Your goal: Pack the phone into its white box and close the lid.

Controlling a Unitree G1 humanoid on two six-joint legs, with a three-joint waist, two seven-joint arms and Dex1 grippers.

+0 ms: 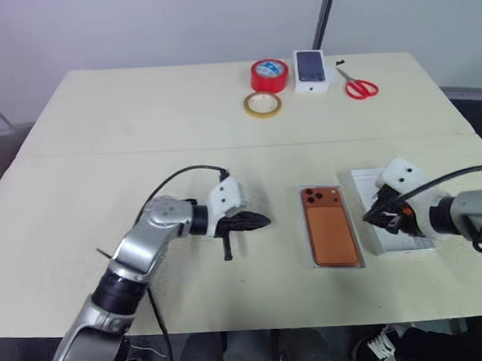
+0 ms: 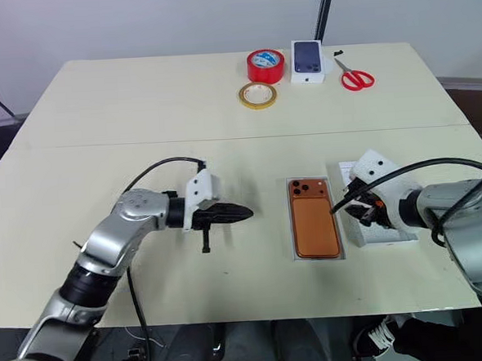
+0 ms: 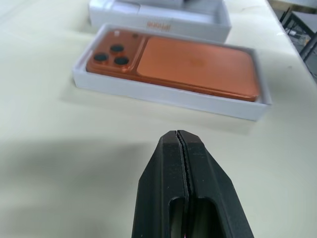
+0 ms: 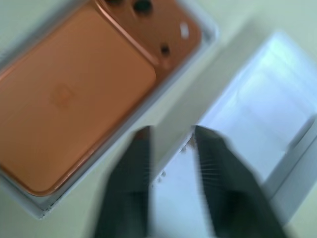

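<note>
Lying flat, lens cluster up, the slim orange phone (image 1: 332, 226) fills the shallow white box (image 3: 168, 94), which sits on the matte cream counter (image 1: 140, 129). The open white lid (image 2: 373, 221) rests just right of the box. Left claw (image 1: 260, 222): black fingers pressed together, empty, left of the box. Right claw (image 4: 171, 144): fingers apart above the lid's near rim, gripping nothing. Red tape roll (image 1: 269, 76), tan tape ring (image 1: 262, 105), printed phone carton (image 1: 313, 70) and red scissors (image 1: 360, 86) occupy the far edge.
</note>
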